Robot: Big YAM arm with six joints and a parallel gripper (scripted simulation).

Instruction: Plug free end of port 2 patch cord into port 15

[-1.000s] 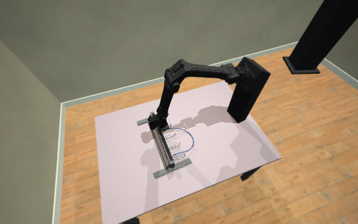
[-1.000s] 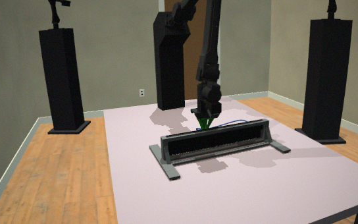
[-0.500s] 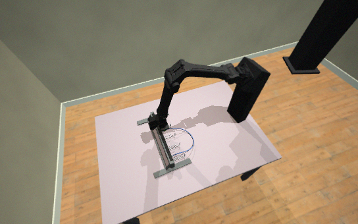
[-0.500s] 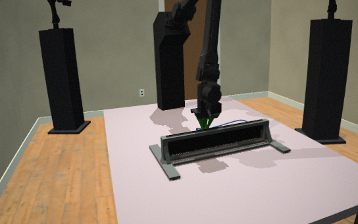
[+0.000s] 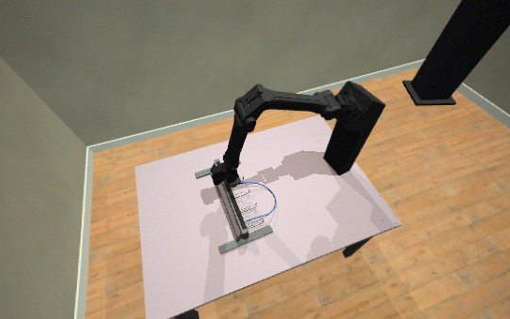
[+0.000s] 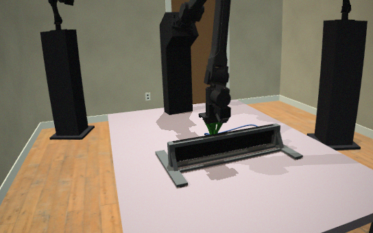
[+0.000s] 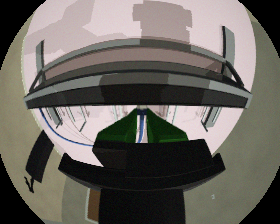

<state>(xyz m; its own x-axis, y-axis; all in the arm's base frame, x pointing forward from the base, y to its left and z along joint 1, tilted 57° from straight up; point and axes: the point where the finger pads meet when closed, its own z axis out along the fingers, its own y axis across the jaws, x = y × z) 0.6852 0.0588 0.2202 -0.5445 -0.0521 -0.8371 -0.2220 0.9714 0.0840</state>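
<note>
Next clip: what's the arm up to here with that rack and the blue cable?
The single arm's gripper is shut on the free end of the blue patch cord, holding it at the panel face of the rack, near the middle. The cord loops back to the panel. Whether the plug has latched cannot be seen.

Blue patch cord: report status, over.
Gripper shut on the plug end of the thin blue patch cord, at the grey rack panel. Latching cannot be confirmed. Nothing seen in the way.
</note>
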